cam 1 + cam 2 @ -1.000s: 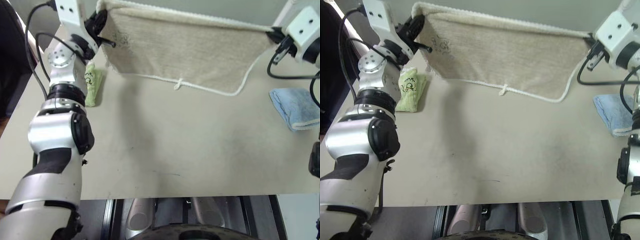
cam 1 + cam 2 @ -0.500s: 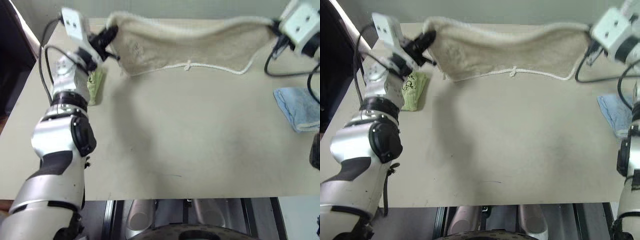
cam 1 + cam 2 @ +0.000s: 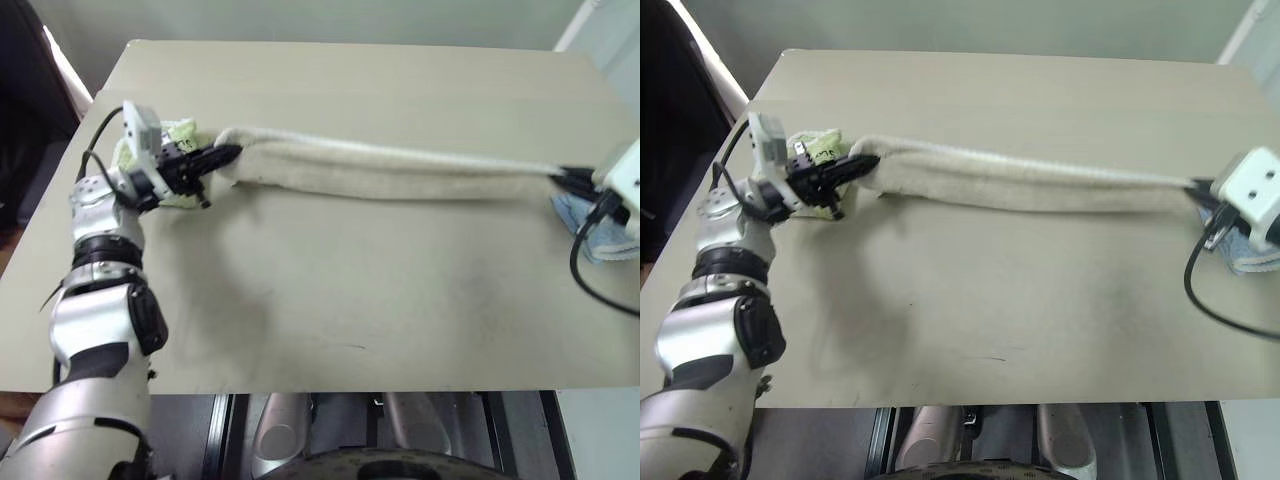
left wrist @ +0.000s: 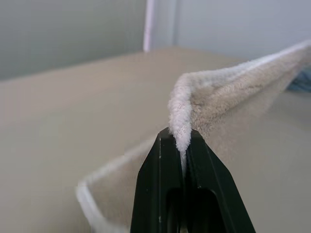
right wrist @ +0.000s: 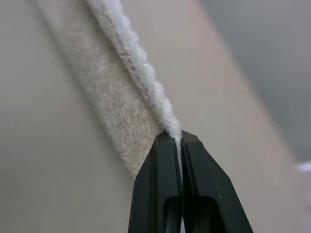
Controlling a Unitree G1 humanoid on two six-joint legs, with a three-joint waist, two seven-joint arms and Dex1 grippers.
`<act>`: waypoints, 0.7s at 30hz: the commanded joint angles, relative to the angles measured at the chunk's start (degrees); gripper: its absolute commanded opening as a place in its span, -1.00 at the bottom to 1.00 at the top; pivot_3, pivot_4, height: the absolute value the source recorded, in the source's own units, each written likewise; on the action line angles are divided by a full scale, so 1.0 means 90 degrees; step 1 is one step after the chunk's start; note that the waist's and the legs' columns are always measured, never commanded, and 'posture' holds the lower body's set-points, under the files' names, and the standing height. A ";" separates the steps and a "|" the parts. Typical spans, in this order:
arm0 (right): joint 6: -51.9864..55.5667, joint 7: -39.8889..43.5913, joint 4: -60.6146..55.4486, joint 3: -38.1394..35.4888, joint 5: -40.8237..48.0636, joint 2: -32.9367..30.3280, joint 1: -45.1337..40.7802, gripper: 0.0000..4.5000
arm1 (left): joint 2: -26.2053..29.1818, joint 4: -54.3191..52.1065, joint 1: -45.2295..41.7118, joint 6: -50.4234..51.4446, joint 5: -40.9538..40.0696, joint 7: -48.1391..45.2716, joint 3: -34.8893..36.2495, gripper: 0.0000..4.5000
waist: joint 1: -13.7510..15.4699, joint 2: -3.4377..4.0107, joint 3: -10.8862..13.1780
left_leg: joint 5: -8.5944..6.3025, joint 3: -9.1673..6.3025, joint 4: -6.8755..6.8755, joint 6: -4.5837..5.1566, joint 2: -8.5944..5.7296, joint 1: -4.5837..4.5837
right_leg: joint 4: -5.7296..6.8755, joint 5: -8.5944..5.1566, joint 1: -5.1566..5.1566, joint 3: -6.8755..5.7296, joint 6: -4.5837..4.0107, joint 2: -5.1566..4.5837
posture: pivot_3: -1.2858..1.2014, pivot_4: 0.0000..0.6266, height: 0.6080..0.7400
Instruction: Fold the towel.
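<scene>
I see the towel (image 3: pixel 400 180) stretched low over the table (image 3: pixel 350 300) (both ends pinched), left gripper (image 4: pixel 181 141) and right gripper (image 5: pixel 178 138) each clamping a corner

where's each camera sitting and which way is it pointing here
Left eye view: on the head, facing forward and down over the table; shows the left end effector and left arm.
Right eye view: beside it, same direction, showing the right end effector.
Left wrist view: on the left wrist, looking along its fingers, shut on the towel.
Right wrist view: on the right wrist, along its fingers, shut on the towel's edge.
Shared: every view shows the towel.
</scene>
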 commanded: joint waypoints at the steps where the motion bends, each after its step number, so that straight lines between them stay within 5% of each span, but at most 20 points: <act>1: 0.0680 0.0469 -0.0992 -0.0879 0.0361 -0.0139 0.0934 -1.00 | 0.0339 -0.0791 0.0378 0.0629 -0.0245 -0.0372 -0.0043 -0.99 | 0.0005 -0.0001 -0.0001 | -0.0001 -0.0001 0.0004 0.0001 -0.0002 0.0002 | 0.0003 0.0003 0.0002 0.0001 0.0002 0.0000 | 0.03 -0.52 0.36; 6: 0.1071 0.0988 -0.1729 -0.1408 0.0463 -0.0146 0.2226 -1.00 | 0.0513 -0.1888 0.1307 0.0897 -0.0349 -0.0317 -0.0146 -0.99 | 0.0003 -0.0007 -0.0006 | -0.0019 -0.0009 0.0003 0.0002 -0.0011 0.0080 | -0.0003 -0.0009 0.0089 0.0003 0.0005 0.0003 | 0.03 -0.52 0.36; 14: 0.0792 0.1695 -0.1729 -0.1689 0.0197 -0.0377 0.3225 -1.00 | 0.1109 -0.4569 0.3449 0.2981 -0.1237 -0.0242 0.0039 -0.99 | -0.0019 -0.0034 -0.0024 | -0.0047 -0.0013 0.0001 -0.0003 -0.0013 0.0104 | -0.0003 -0.0036 0.0108 0.0014 0.0005 0.0011 | 0.03 -0.52 0.36; 21: 0.0316 0.2309 -0.1216 -0.1650 0.0077 -0.0826 0.3362 -1.00 | 0.1721 -0.5066 0.4670 0.3307 -0.1555 -0.0073 0.0463 -0.99 | -0.0021 -0.0038 -0.0051 | -0.0114 -0.0022 -0.0002 -0.0105 -0.0014 0.0130 | 0.0001 -0.0080 0.0121 0.0018 0.0012 0.0012 | 0.03 -0.52 0.36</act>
